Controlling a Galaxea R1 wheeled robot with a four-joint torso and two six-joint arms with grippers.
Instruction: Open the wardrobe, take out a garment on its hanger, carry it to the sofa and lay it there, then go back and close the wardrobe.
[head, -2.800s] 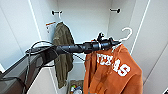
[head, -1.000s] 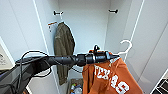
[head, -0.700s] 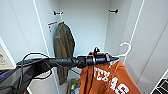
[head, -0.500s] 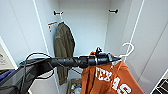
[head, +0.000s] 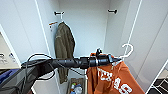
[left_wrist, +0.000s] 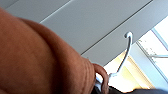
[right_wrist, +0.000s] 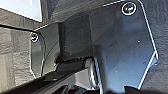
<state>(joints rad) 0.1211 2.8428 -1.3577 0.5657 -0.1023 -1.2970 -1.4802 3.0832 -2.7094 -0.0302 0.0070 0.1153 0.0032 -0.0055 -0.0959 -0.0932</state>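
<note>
White wardrobe (head: 85, 32) stands open, olive jacket (head: 64, 47) hanging at far left. Left gripper (head: 117, 60) clamps the hanger (head: 127, 51) carrying the garment (head: 112, 80), now lower and nearer than a moment ago: hook off the rail, removal complete.

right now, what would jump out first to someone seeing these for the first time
The burnt-orange sweatshirt with white letters, low in the head view and hanging from the left gripper, white hanger hook free in the air. Behind it stands the open wardrobe, an olive-green jacket hanging at its left.
</note>
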